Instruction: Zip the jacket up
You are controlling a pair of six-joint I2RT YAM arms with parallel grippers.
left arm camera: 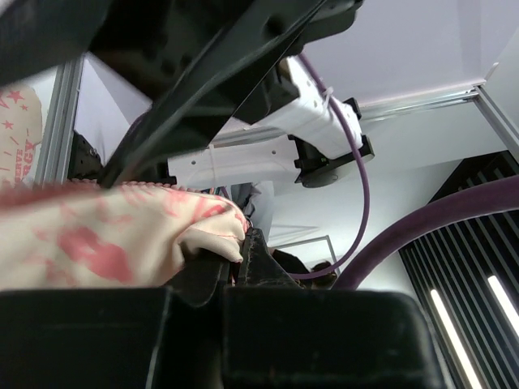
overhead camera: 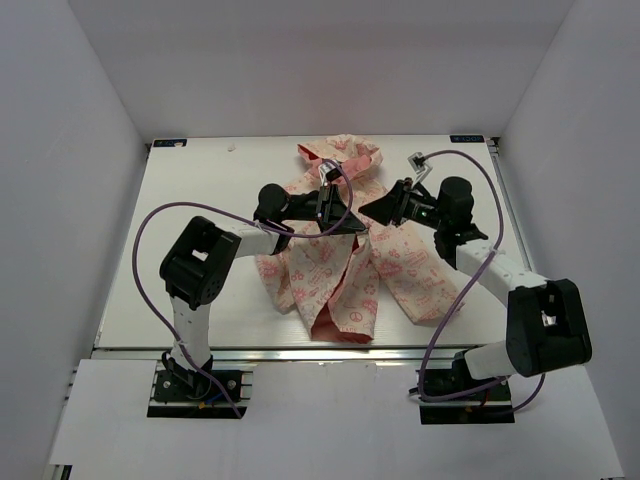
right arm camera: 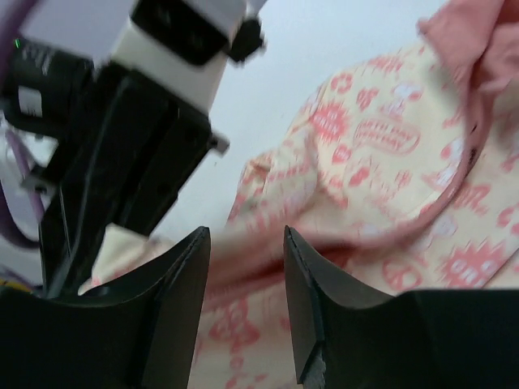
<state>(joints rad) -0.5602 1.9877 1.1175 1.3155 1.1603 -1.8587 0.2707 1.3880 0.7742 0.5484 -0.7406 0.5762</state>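
Observation:
The jacket (overhead camera: 330,270) lies crumpled at the middle of the table, cream with pink print, its pink lining showing at the near hem (overhead camera: 345,325) and at the hood (overhead camera: 350,158). My left gripper (overhead camera: 348,224) is over the jacket's middle, shut on a fold of the cream fabric (left arm camera: 122,235), which is pinched between its fingertips (left arm camera: 237,253). My right gripper (overhead camera: 370,210) faces it from the right, a short gap away. In the right wrist view it is open (right arm camera: 246,259), with a raised, blurred ridge of jacket (right arm camera: 381,162) showing beyond the gap between its fingers.
The white table (overhead camera: 200,180) is boxed in by white walls at the back and sides. Purple cables loop over both arms (overhead camera: 140,250) (overhead camera: 470,160). A small white speck (overhead camera: 232,147) lies near the far edge. The left arm's black body (right arm camera: 138,138) stands close before the right gripper.

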